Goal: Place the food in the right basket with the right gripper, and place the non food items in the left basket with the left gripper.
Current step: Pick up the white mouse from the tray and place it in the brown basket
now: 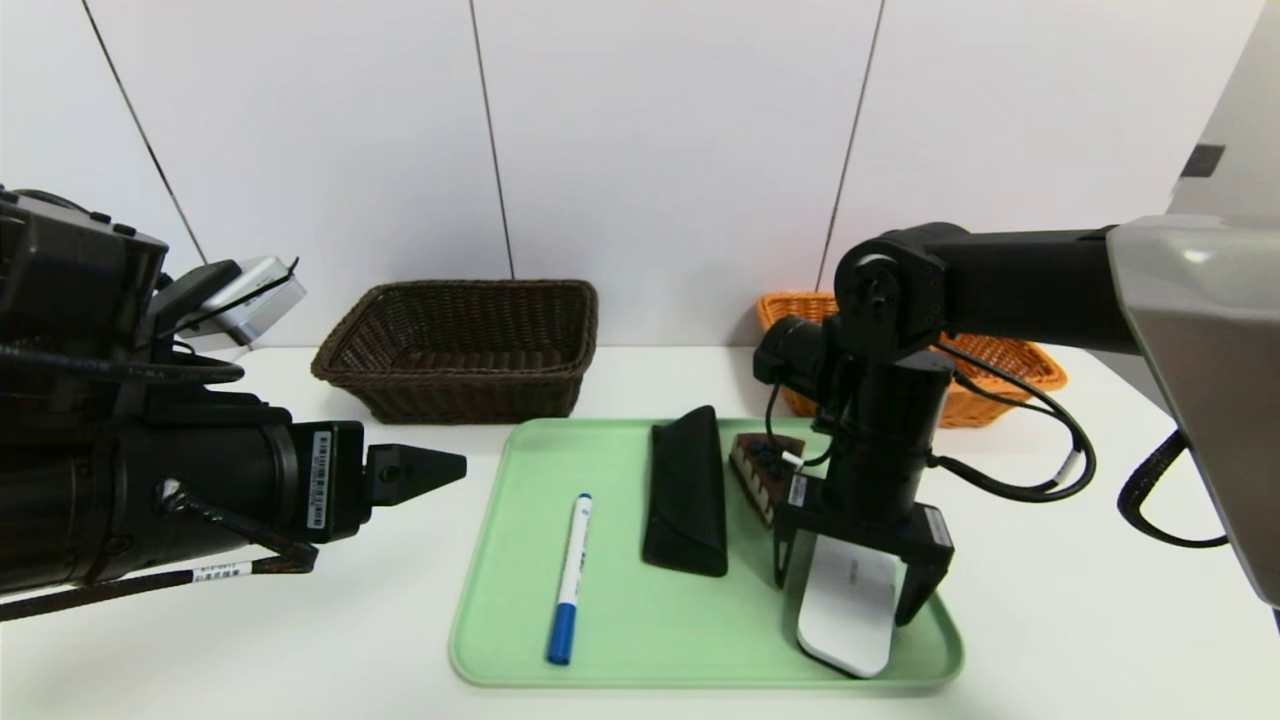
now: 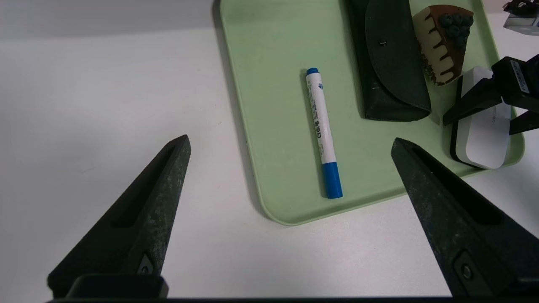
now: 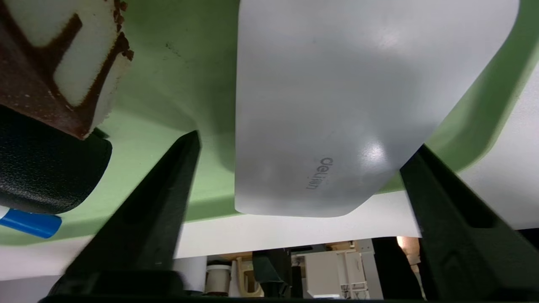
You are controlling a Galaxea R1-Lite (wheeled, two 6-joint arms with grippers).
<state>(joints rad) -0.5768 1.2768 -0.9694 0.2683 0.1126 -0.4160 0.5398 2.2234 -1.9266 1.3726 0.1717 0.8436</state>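
Closest to the lens is the left tool point(image 1: 415, 474), parked over the counter point(image 1: 1050, 620) off the tray's left side, fingers spread wide with nothing between them. Right tool point(image 1: 860, 590) is pointing nearly straight down over the flat white case point(image 1: 848, 605) at the near right corner of the green tray point(image 1: 620, 640), one finger on each long side of the case, still apart and not clamped on it as far as I can see. Which is kinda the problem: that case isn't food, so if this grab goes through it either lands in the orange basket point(image 1: 1000, 365) or needs a handoff. Also the chocolate cake slice point(image 1: 757, 470) sits just beside the left finger, so a small drift could nudge or smear it. Case partly rides the tray's raised rim, so squeezing might tip or squirt it out. Black pouch point(image 1: 686, 490) and pen point(image 1: 570, 580) lie on the tray further left; dark brown basket point(image 1: 460, 350) waits behind. No peach visible anywhere.
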